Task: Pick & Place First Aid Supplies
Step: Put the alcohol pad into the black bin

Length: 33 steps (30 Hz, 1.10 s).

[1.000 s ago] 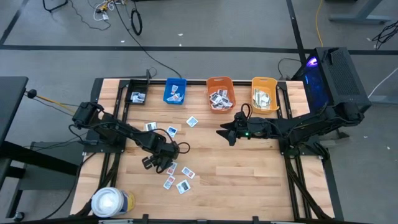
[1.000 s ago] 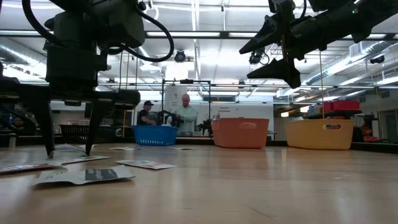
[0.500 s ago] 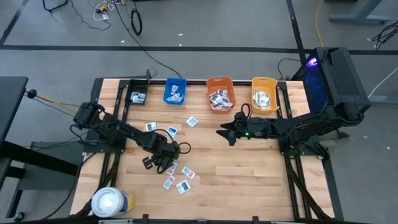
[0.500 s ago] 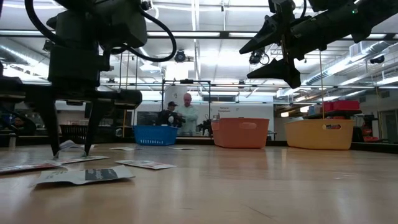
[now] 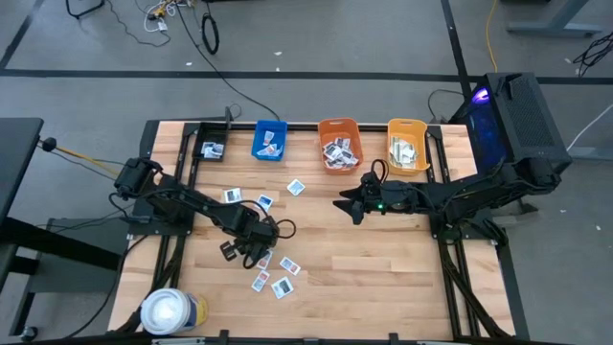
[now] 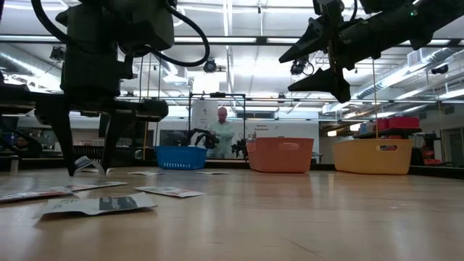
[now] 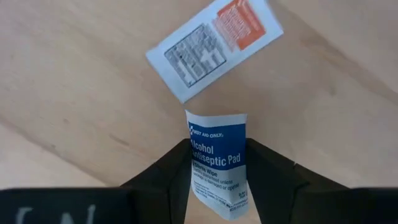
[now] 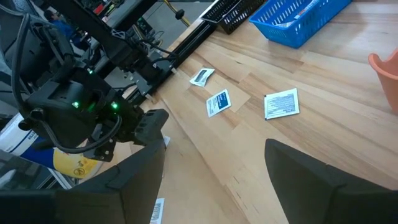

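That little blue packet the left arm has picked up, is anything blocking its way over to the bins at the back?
Nothing visible does. The left gripper holds the blue packet between its fingers, lifted off the table. Between it and the blue bin lie only a few flat packets on the wood. The right gripper hovers off to one side.

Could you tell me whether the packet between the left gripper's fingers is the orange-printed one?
No, the left gripper pinches a blue alcohol wipe packet; the orange-printed packet lies on the table beyond it.

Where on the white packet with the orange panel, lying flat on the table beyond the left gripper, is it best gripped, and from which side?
Probably across its narrow width, near the middle, coming straight down from above. The orange-panelled packet lies flat on the table, so no edge is raised to take from the side.
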Available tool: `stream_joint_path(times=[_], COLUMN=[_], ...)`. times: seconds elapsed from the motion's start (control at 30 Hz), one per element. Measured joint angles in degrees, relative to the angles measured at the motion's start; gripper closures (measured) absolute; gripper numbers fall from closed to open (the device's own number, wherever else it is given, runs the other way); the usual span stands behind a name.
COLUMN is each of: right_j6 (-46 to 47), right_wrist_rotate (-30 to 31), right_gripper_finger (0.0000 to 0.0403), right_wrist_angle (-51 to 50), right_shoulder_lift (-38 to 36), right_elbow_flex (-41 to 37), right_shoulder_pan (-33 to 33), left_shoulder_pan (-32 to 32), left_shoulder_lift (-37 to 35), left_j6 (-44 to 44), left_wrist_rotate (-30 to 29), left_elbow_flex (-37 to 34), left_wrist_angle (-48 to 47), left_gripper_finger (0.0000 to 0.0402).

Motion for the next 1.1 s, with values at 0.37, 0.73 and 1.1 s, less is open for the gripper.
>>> stream_joint_path(times=[0.37,0.73,1.1], right_j6=[0.0,0.0,0.0], right_wrist_rotate=[0.0,0.0,0.0], right_gripper_finger=[0.0124,0.0124,0.0124], right_wrist_angle=[0.0,0.0,0.5], right_shoulder_lift=[0.0,0.0,0.0], right_elbow_flex=[0.0,0.0,0.0], right_shoulder_pan=[0.0,0.0,0.0], left_shoulder_pan=[0.2,3.9,12.4], left_shoulder_lift=[-0.1,-4.6,-12.9], left_j6=[-1.9,-7.2,-7.5], left_wrist_rotate=[-3.2,1.9,-0.3], left_elbow_flex=[0.1,0.2,0.2], left_wrist_angle=[-2.8,-3.0,-3.1], left_gripper_finger=[0.0253,0.0253,0.0252])
